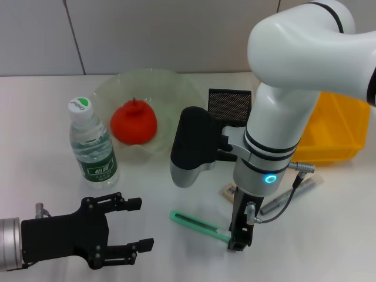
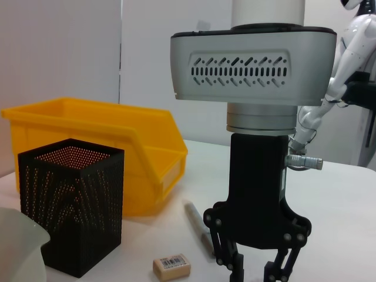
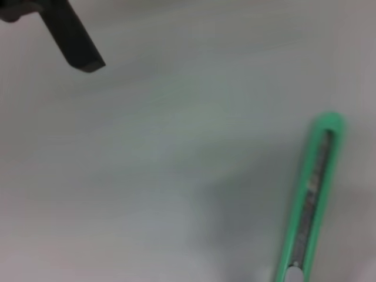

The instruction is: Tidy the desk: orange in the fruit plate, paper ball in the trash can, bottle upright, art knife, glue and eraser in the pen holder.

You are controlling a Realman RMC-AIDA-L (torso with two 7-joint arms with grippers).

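The desk point(image 1: 35, 117) looked smooth and matt white. The bottle point(image 1: 93, 145) was clear plastic with a glossy label. The plate point(image 1: 176, 88) seemed translucent plastic, the bin point(image 1: 341, 132) glossy yellow plastic, the holder point(image 2: 70, 226) black metal mesh. The knife point(image 3: 311, 200) had a green plastic shell around a metal blade.

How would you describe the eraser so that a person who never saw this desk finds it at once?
Start from the black mesh pen holder to the left of the yellow bin. On the table just beside the holder's base lies the eraser, near the right pincer. It is a small beige block with a printed label, unlike the long grey pen nearby.
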